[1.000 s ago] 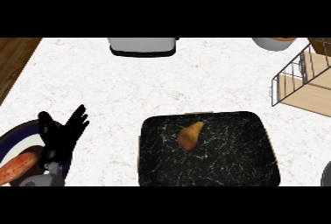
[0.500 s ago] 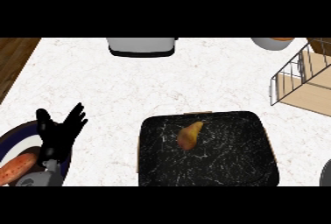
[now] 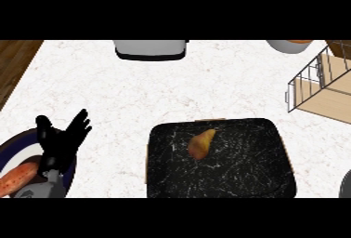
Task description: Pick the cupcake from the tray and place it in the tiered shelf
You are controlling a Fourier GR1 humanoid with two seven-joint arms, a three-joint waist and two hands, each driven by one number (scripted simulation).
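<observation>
A small orange-yellow cupcake (image 3: 201, 143) lies tilted on the black speckled tray (image 3: 240, 172) in the lower middle of the head view. The wire-and-wood tiered shelf (image 3: 322, 86) stands at the right edge, apart from the tray. My left hand (image 3: 60, 142) rests at the lower left with its fingers straight and pointing up, well left of the tray and holding nothing. At the lower right edge a dark grey shape (image 3: 345, 183) just enters the picture; I cannot tell whether it is my right arm.
A dark-rimmed plate (image 3: 15, 144) with an orange sausage-like item (image 3: 17, 177) lies under my left forearm. A grey appliance (image 3: 151, 49) stands at the back centre and a bowl (image 3: 291, 45) at the back right. Brown wood borders the counter's left edge.
My left hand has drifted slightly left. The cupcake and tray have not moved.
</observation>
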